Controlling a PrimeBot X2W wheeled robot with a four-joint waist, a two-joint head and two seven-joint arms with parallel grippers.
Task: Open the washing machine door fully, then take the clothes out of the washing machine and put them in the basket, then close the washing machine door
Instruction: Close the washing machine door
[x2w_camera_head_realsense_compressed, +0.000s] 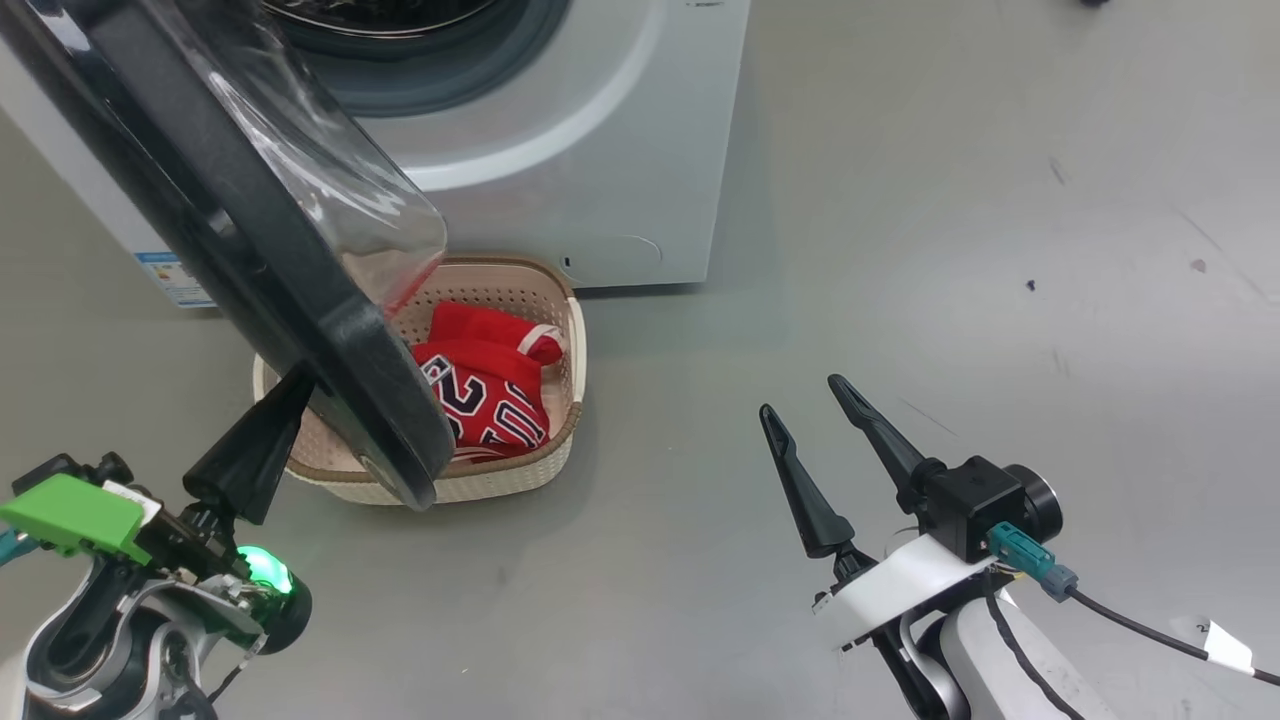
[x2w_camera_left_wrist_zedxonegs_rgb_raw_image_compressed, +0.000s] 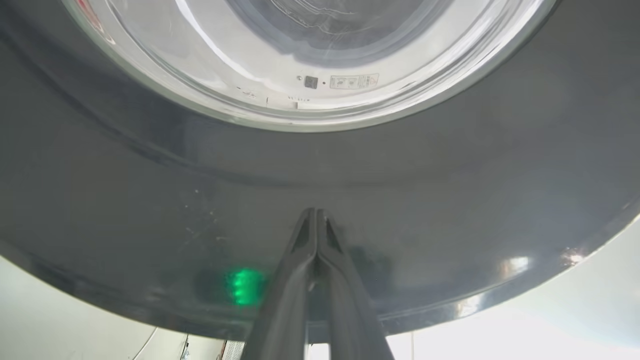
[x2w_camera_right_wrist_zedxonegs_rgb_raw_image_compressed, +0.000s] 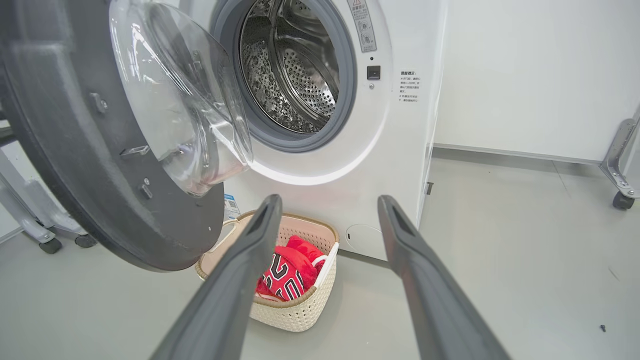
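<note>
Washing machine door (x2w_camera_head_realsense_compressed: 250, 260) open; left gripper (x2w_camera_left_wrist_zedxonegs_rgb_raw_image_compressed: 316, 215) pinched closed against it (right gripper (x2w_camera_head_realsense_compressed: 800, 395) spread wide); clothes (x2w_camera_head_realsense_compressed: 490, 390) in basket (x2w_camera_head_realsense_compressed: 510, 265).

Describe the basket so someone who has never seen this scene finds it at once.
Start at the white washing machine. On the floor just in front of it, partly below the swung-out door, sits the basket. It is cream, perforated and brown-rimmed, and it holds the red clothes.

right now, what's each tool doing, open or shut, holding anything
left tool: shut, empty, tips at the black rim of the washing machine door
right tool: open, empty
</note>
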